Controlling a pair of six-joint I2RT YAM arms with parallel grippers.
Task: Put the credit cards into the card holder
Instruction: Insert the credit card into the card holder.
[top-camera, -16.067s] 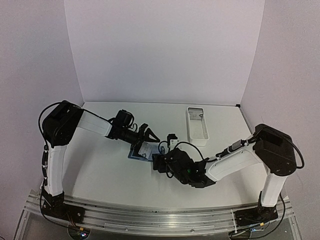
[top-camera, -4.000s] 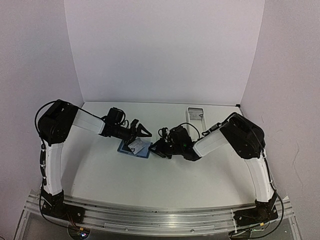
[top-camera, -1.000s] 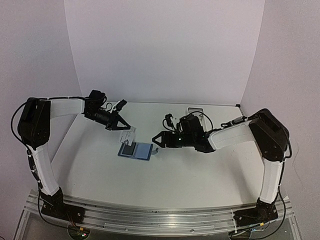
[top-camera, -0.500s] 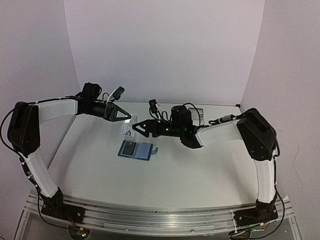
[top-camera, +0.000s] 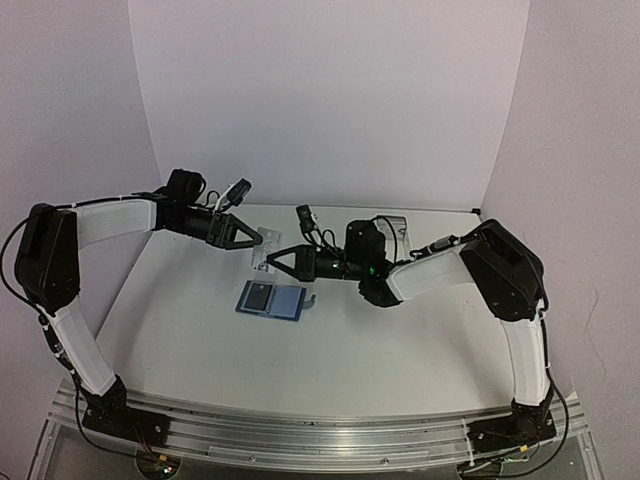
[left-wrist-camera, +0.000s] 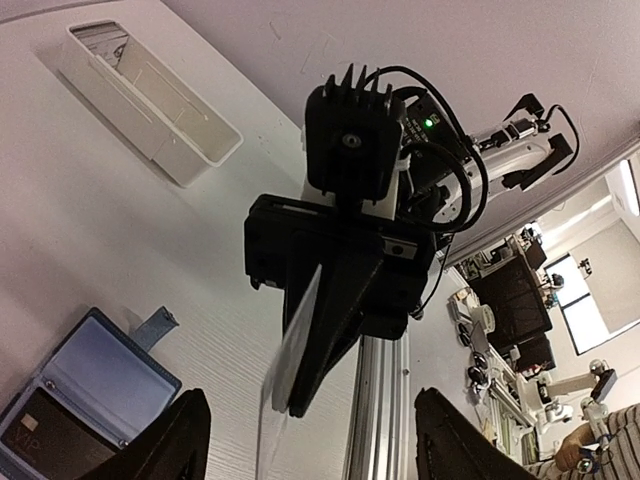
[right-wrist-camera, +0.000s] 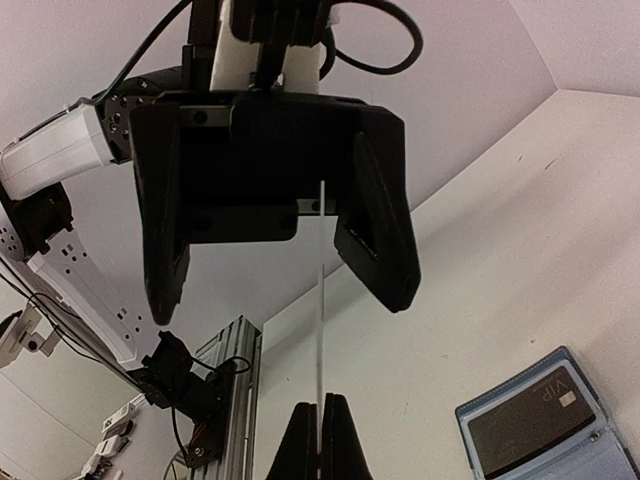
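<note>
Top external view has the two arms meeting in the air above the bench (top-camera: 200, 340). The right gripper (top-camera: 274, 259) is pressed together on the edge of a pale credit card (top-camera: 262, 257). The left gripper (top-camera: 255, 238) stands spread, one finger on either side of that card. Below them the blue card holder (top-camera: 285, 301) lies open on the bench, a dark card (top-camera: 258, 297) in its left half. A white tray (left-wrist-camera: 150, 90) sits farther back.
</note>
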